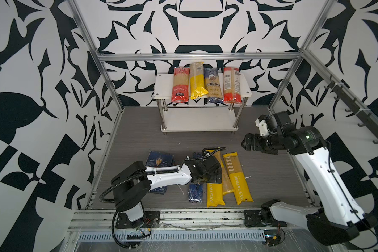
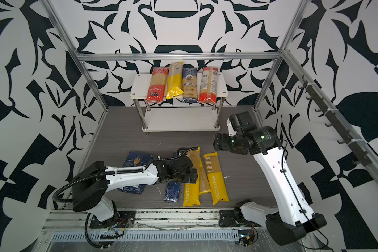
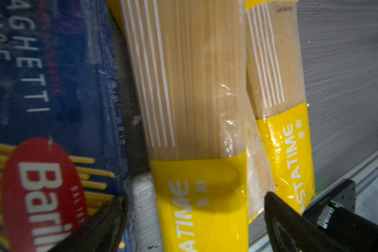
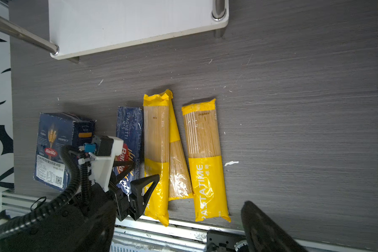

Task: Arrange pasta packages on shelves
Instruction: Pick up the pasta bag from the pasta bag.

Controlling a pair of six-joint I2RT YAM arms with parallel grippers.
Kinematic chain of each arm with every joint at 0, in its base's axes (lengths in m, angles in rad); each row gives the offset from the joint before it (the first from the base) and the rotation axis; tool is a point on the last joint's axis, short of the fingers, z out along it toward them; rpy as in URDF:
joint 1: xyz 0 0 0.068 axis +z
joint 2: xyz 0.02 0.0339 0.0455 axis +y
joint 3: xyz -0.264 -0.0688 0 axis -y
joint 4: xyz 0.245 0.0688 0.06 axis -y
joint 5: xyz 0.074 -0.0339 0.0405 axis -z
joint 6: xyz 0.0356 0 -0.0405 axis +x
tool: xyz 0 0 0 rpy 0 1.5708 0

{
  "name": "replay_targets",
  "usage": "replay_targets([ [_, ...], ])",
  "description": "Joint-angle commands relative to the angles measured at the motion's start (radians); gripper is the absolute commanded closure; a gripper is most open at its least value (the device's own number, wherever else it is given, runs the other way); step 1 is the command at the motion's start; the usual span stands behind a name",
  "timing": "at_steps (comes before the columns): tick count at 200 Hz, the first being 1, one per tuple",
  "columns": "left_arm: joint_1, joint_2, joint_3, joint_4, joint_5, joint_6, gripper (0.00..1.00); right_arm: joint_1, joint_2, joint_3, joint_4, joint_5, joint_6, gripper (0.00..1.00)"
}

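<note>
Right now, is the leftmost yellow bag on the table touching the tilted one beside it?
Touching. Right wrist view: the leftmost yellow bag lies across the edge of the tilted bag, covering part of it, with no gap between them.

The walls (image 1: 31,65) carry a black-on-white leaf pattern; the floor (image 1: 271,174) is grey with wood grain. The shelves (image 1: 162,87) have white boards and chrome posts. Along their top, from frame left, lie a red bag (image 1: 180,87), a yellow bag (image 1: 196,85), a blue bag (image 1: 213,87) and a red-and-white bag (image 1: 231,87). Lower centre shows yellow bags (image 4: 205,174) with thin white stripes and white lettering, a dark blue slim box (image 3: 52,87) bearing a red oval, and a dark blue wide pack (image 4: 52,135) printed with golden wheat.
</note>
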State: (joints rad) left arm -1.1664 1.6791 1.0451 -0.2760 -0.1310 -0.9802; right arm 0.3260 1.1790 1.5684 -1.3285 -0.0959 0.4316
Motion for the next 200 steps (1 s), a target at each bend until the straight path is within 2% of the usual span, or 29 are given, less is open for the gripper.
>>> replay_targets([
  [1, -0.013, 0.025, 0.037, -0.004, 0.010, -0.028, 0.01, -0.013, -0.016, -0.012, -0.015, -0.016, -0.038, 0.08],
  [69, -0.043, 0.109, 0.069, -0.108, 0.098, -0.048, 0.01, -0.026, -0.013, -0.029, 0.015, -0.046, -0.031, 0.08],
  [109, -0.085, 0.108, 0.047, -0.121, 0.125, -0.064, 0.01, -0.027, -0.006, -0.027, 0.014, -0.046, -0.028, 0.08],
  [145, -0.123, 0.105, -0.023, -0.055, 0.144, -0.120, 0.01, -0.027, 0.018, -0.014, 0.012, -0.041, -0.039, 0.08],
  [178, -0.118, 0.159, -0.048, 0.011, 0.175, -0.144, 0.00, -0.027, 0.043, 0.011, 0.009, -0.044, -0.048, 0.08],
  [200, -0.097, 0.183, -0.041, 0.040, 0.200, -0.132, 0.06, -0.029, 0.058, 0.036, -0.003, -0.041, -0.055, 0.08],
])
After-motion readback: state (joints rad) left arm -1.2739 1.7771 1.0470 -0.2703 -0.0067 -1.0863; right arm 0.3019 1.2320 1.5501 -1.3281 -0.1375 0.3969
